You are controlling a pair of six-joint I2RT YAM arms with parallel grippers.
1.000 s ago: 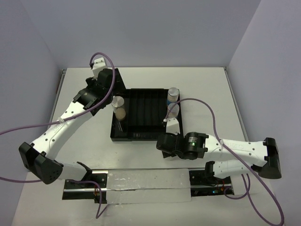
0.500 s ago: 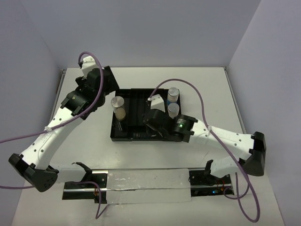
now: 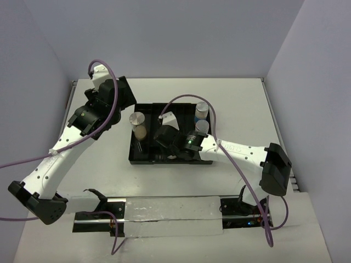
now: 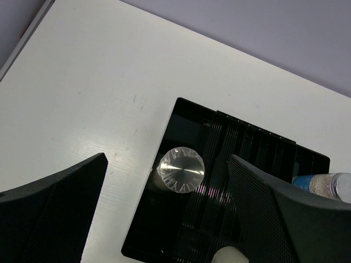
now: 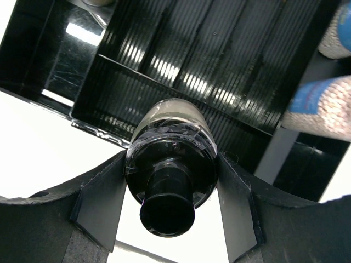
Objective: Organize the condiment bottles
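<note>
The black divided tray (image 3: pixel 181 112) lies mid-table. A tan-filled jar with a silver lid (image 3: pixel 137 124) stands in its left compartment; it also shows in the left wrist view (image 4: pixel 181 170). My left gripper (image 3: pixel 116 109) is open and empty, above and left of this jar. Two jars stand at the tray's right end: a blue-white labelled one (image 3: pixel 202 109) and a whitish one (image 3: pixel 202 127). My right gripper (image 3: pixel 163 138) hovers over the tray's front middle. It is shut on a dark-lidded jar (image 5: pixel 170 170), which is hidden in the top view.
A long clear strip on a black rail (image 3: pixel 164 216) lies along the near table edge. Purple cables loop over both arms. The tray's ribbed middle section (image 5: pixel 219 49) lies under the held jar, and the blue-labelled jar (image 5: pixel 323 104) is to its right.
My right arm swung left from the tray's front right to over its middle, carrying the dark-lidded jar. My left gripper drew back up and left from the silver-lidded jar.
</note>
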